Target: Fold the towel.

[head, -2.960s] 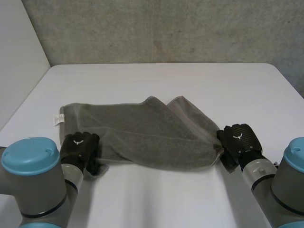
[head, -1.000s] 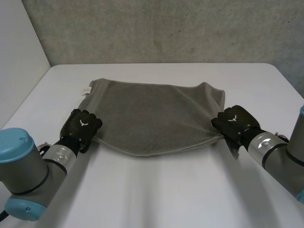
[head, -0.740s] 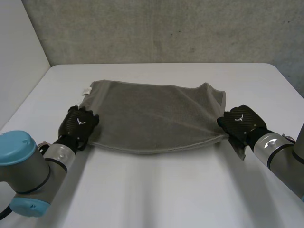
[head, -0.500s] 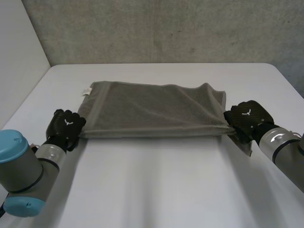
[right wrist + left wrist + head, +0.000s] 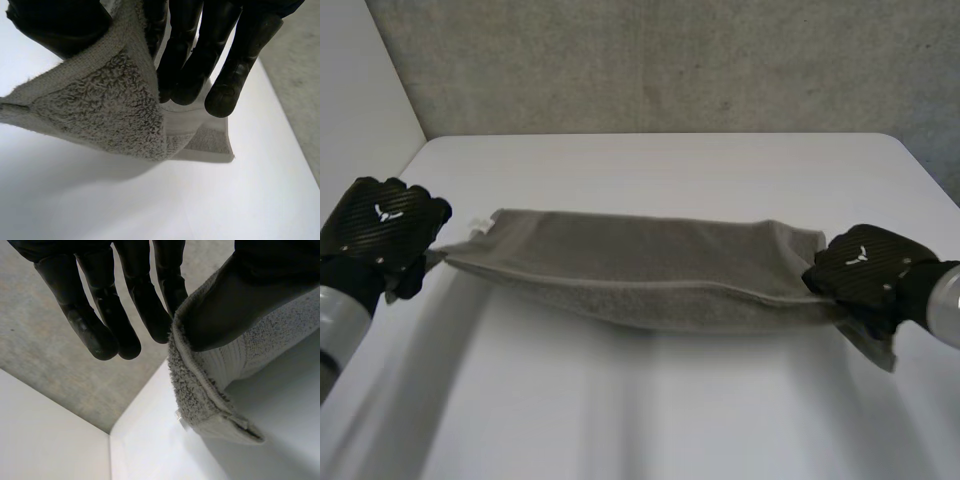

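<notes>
Evidently mid-fold: the towel hangs stretched (already doubled, it seems) over the desk, its ends pinched by left hand and right hand. Next, they should lay it flat, evenly.

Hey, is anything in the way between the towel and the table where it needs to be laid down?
Nothing visible does. The towel hangs stretched between the left robot hand and the right robot hand, each pinching one end. The white table beneath and around it shows no other object.
</notes>
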